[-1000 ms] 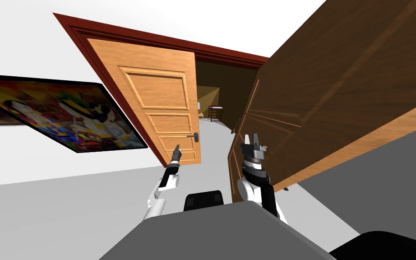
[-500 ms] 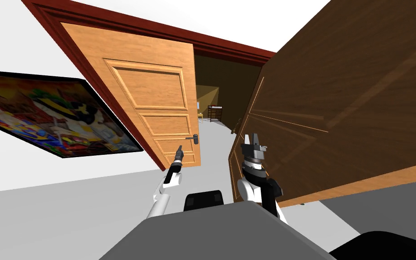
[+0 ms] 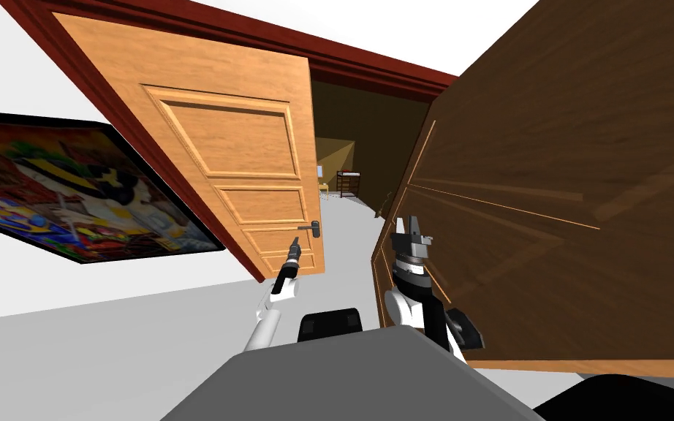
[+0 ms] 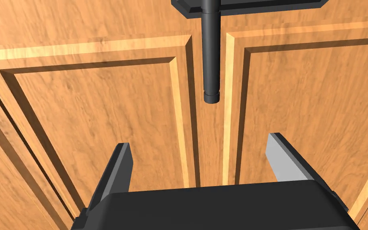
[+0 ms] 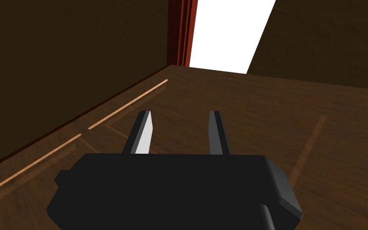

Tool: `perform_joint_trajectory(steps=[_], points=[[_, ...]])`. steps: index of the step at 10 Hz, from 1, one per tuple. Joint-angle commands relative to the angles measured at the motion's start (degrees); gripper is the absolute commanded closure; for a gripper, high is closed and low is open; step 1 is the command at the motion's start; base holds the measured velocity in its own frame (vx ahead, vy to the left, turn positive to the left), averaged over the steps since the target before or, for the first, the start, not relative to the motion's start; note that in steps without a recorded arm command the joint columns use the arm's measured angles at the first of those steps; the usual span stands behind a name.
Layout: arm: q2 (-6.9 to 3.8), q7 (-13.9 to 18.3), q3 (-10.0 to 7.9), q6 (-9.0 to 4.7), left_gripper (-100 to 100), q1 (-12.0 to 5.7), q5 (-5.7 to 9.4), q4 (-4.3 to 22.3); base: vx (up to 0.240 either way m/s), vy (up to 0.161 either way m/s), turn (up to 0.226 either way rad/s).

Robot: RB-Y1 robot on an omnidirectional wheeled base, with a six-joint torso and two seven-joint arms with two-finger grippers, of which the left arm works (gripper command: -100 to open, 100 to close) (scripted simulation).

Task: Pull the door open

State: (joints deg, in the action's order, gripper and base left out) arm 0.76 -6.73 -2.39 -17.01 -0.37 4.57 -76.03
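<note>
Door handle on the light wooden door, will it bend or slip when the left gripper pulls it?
The door handle looks a smooth, rigid dark bar: probably won't bend, but the left gripper might slide off its free end. Being a lever, it may turn when pressed.

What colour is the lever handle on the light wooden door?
Dark grey handle, clearest in the left wrist view.
</note>
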Motion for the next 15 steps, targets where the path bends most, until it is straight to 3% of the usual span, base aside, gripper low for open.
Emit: perform_joint_trajectory(steps=[1,3,4,7,11,15], points=[[0.61,-0.2,-0.15,0.64,-100,-1.01,0.07,1.6,0.165,-0.037,0.005],[1.57,-0.5,-0.29,1.13,-100,-2.16,0.13,3.6,0.198,-0.046,0.018],[1.23,-0.4,-0.25,0.95,-100,-1.79,0.12,2.9,0.078,-0.026,0.007],[0.57,-0.5,-0.52,0.08,-100,-3.68,0.53,6.6,-0.016,0.048,-0.028],[-0.88,-0.6,-0.98,-1.55,-100,-6.72,1.12,12.0,-0.028,0.042,-0.037],[-3.02,-0.9,-1.56,-3.64,-100,-10.72,1.82,18.3,-0.006,0.010,-0.039]])
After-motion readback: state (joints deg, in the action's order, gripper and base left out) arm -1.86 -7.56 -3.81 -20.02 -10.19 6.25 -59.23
